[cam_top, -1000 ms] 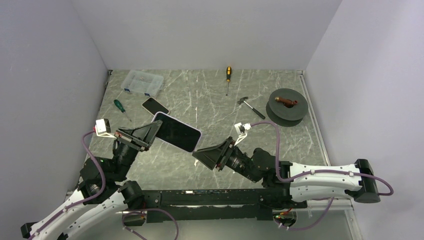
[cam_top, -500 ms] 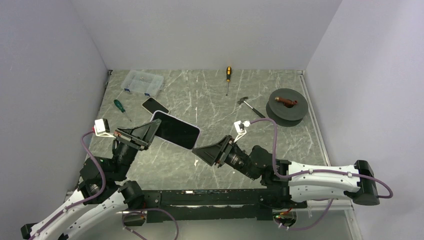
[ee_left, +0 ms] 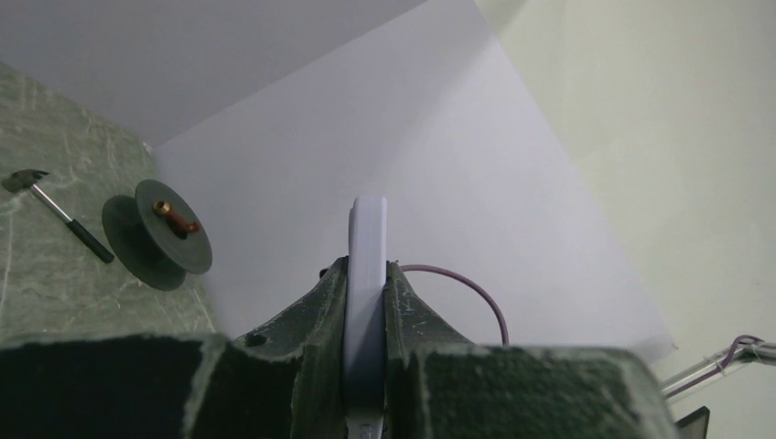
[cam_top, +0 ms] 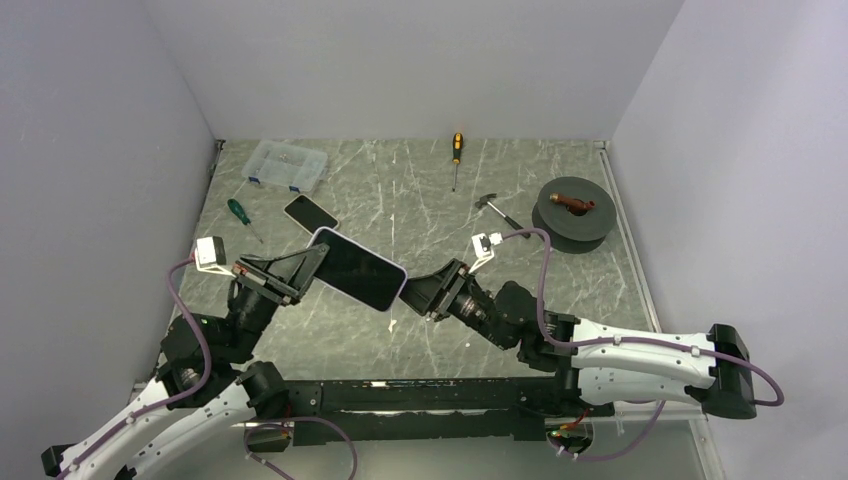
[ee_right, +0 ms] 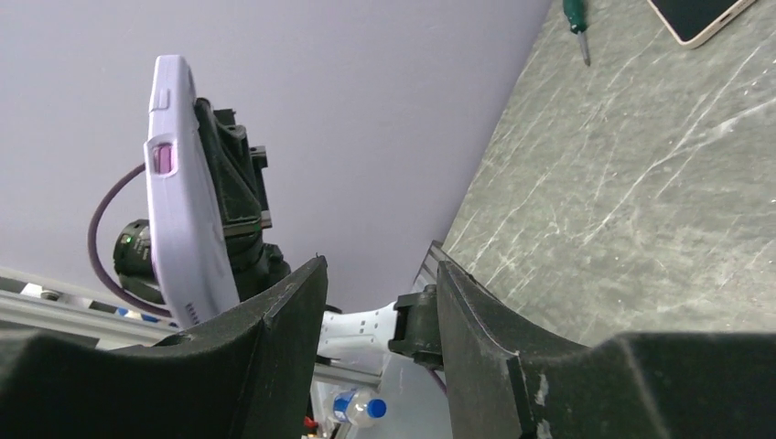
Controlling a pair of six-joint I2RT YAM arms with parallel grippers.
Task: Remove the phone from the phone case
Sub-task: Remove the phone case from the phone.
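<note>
While the left gripper [ee_left: 366, 274] pinches one short end of the cased phone [cam_top: 356, 268] between nearly closed fingers, the whole thing hangs in the air over the left half of the bench [cam_top: 430, 200]. It sits closer to the near edge than the far one, with the dark screen tilted up. The right gripper [ee_right: 380, 274] stands about half open with nothing in it, its tips just beside the free end; I can't make out any contact.

The lilac case [ee_right: 183, 210] looks like soft, rubbery stuff that should flex and peel. The phone inside is stiff and glass-faced, not something to drop. A corner of the case lip at the free end seems the place to take hold, rather than squeezing the screen.

Room looks decent, with bare bench beneath and toward the right edge. A second phone [cam_top: 310, 212] and a green screwdriver [cam_top: 238, 211] lie farther back near the left edge. The hammer [cam_top: 500, 213] and spool [cam_top: 572, 208] sit well off toward the far right corner.
</note>
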